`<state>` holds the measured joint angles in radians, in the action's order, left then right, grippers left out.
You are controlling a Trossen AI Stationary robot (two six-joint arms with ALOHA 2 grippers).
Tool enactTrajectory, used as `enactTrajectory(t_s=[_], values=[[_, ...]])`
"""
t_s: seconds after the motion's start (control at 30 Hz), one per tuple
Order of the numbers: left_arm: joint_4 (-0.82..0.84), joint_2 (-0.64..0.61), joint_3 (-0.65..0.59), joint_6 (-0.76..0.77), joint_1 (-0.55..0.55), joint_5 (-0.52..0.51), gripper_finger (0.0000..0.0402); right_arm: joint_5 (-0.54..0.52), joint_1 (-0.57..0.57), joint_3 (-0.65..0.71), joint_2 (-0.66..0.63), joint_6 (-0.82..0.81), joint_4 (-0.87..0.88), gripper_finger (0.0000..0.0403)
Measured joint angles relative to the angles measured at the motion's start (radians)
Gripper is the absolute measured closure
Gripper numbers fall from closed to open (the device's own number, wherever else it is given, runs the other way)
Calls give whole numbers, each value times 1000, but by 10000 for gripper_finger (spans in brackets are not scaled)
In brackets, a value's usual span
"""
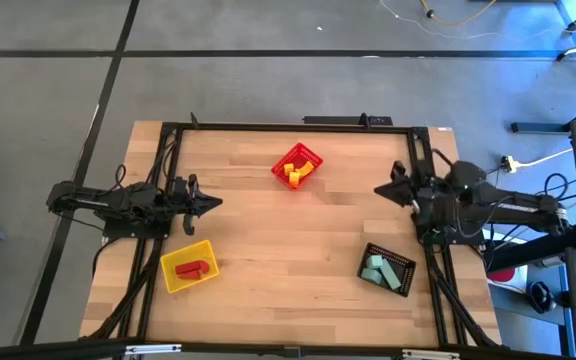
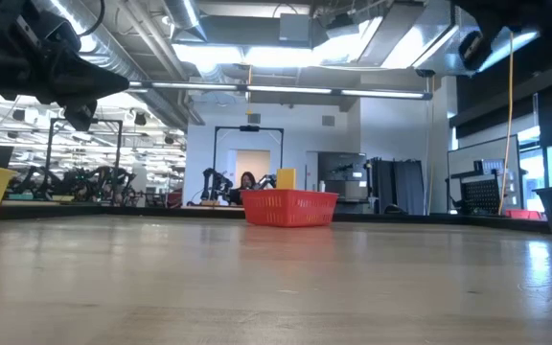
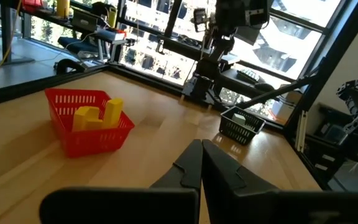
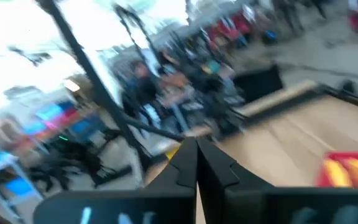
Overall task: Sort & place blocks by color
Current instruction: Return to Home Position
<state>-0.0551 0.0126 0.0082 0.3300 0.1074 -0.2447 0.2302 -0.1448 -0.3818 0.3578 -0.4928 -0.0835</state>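
Note:
The blocks all lie inside bins. Yellow blocks sit in the red bin near the table's far edge, also seen as yellow blocks in the left wrist view. Red blocks lie in the yellow bin at the near left. Mint green blocks lie in the black bin at the near right. My left gripper is shut, raised above the table's left side. My right gripper is shut, raised above the right side. Neither holds anything.
A black frame runs along the table's far edge and down both sides. The wide middle of the wooden table lies bare between the three bins. Cables and stands lie on the floor to the right of the table.

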Motion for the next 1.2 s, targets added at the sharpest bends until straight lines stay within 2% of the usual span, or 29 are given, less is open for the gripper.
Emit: enactTrajectory(t_s=[0.17, 0.3, 0.47, 0.67, 0.8, 0.97, 1.2], values=[[0, 0, 0, 0, 0, 0, 402, -51, 108, 215, -69, -64, -263, 402], [0, 0, 0, 0, 0, 0, 401, -102, 206, 292, -103, -28, -279, 403], [0, 0, 0, 0, 0, 0, 401, -104, 247, 359, -184, 4, -280, 403], [0, 0, 0, 0, 0, -1, 401, -100, 247, 374, -349, 75, -79, 403], [-3, 0, 0, 0, 0, -2, 401, -154, 246, 369, -350, 148, 71, 403], [-4, 0, 0, 0, 0, -4, 401, -218, 245, 368, -328, 239, 78, 403], [-5, 0, 0, 0, 0, -3, 401, -221, 244, 367, -307, 393, 80, 390]])
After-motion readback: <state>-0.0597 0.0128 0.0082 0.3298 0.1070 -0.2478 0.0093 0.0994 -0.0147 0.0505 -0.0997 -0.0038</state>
